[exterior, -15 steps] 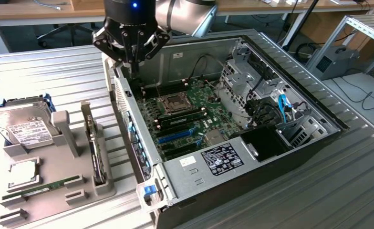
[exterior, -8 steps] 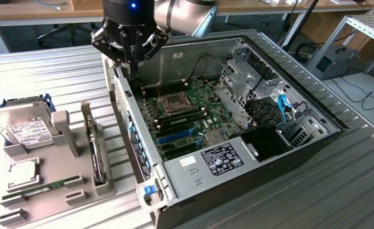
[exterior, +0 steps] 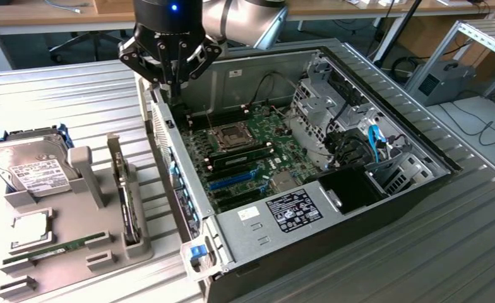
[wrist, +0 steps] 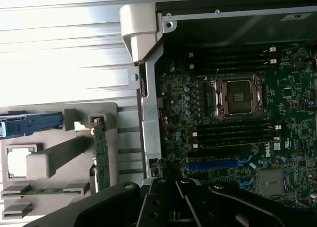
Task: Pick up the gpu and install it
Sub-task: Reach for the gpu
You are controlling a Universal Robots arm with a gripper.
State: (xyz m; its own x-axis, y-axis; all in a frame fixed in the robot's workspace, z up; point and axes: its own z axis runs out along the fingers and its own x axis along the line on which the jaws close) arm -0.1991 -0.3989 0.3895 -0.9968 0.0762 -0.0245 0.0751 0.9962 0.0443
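Your gripper [exterior: 170, 85] is hovering over the rear wall of the open computer case [exterior: 382, 189], at about eleven o'clock in the exterior view. It is drawn narrow and is carrying nothing; in the wrist view the gripper [wrist: 167, 187] is looking down on the motherboard [wrist: 237, 118].

You are leaving the gpu [exterior: 129, 205] well apart from it. It is standing on edge in a slot of the grey fixture [exterior: 62, 265] on the desk [exterior: 62, 95], at about eight o'clock, just beside the case's side wall. The wrist view is showing the same gpu [wrist: 101, 155] upright in its holder.

Risks, as I am judging them:
- The card is sitting between a tall fixture post and the case wall, so a wide approach could be clipping either one.
- An off-centre grasp on so slim a card could be tilting it, and a tilted card could be scraping board components instead of seating in the blue slot [exterior: 230, 181].
- Loose cables near the drive cage could be snagging.

Writing: the hard drive [exterior: 28, 167] and the power supply [exterior: 285, 211] are both wearing printed labels, too small to read. A white mark on the board is looking like a Dell logo [wrist: 277, 146], though I am not certain.
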